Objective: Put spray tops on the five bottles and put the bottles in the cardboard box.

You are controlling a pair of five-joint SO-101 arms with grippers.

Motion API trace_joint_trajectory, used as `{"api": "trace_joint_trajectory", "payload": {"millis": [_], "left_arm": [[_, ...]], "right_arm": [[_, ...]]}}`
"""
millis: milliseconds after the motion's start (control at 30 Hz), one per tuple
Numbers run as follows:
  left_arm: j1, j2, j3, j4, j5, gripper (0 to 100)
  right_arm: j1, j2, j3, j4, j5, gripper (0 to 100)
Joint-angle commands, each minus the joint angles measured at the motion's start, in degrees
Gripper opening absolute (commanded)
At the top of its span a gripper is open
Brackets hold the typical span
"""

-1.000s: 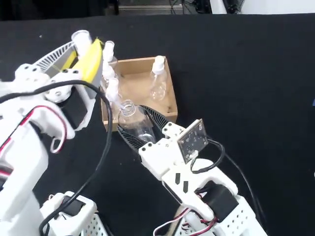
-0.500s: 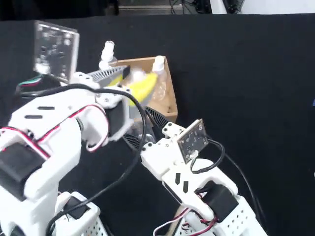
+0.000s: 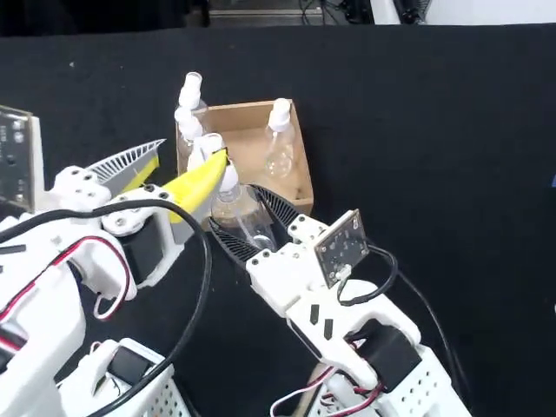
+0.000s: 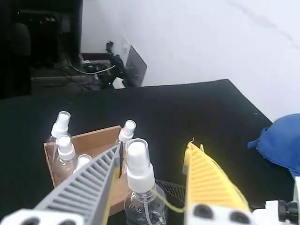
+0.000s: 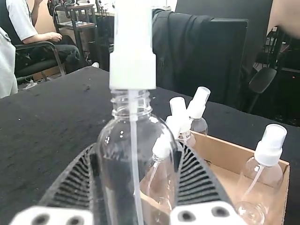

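Note:
My right gripper [image 3: 248,228] is shut on a clear bottle [image 3: 236,213], holding it upright just in front of the cardboard box [image 3: 302,169]. A white spray top [image 3: 227,176] stands in the bottle's neck; in the right wrist view the spray top [image 5: 133,51] sits slightly high on the bottle [image 5: 133,159]. My left gripper [image 4: 153,147] is open, its grey and yellow fingers either side of the spray top [image 4: 138,161] without touching it. Several capped bottles [image 3: 280,130] stand in the box.
The black table extends free to the right of and beyond the box [image 4: 101,140]. A blue object [image 4: 281,145] lies at the table's far right. Both arm bases crowd the near edge.
My left gripper carried the spray top from above the box's left side across to the held bottle, let it go in the neck and drew back to the left. The right arm stayed still.

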Motion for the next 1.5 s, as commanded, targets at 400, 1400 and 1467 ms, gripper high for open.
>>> {"api": "trace_joint_trajectory", "payload": {"millis": [400,1400,1467], "left_arm": [[-7.8,4.5,10.5,-16.5,-4.1,19],[-35.8,-6.2,22.4,-12.6,-3.6,19],[-40.2,-6.2,27.1,-12.6,-3.6,19]], "right_arm": [[1.2,-1.7,-0.7,-1.6,0.1,1.1],[25.3,0.1,4.7,-14.9,-6.2,1.1],[27.1,2.2,9.7,-24.5,-6.7,1.1]]}}
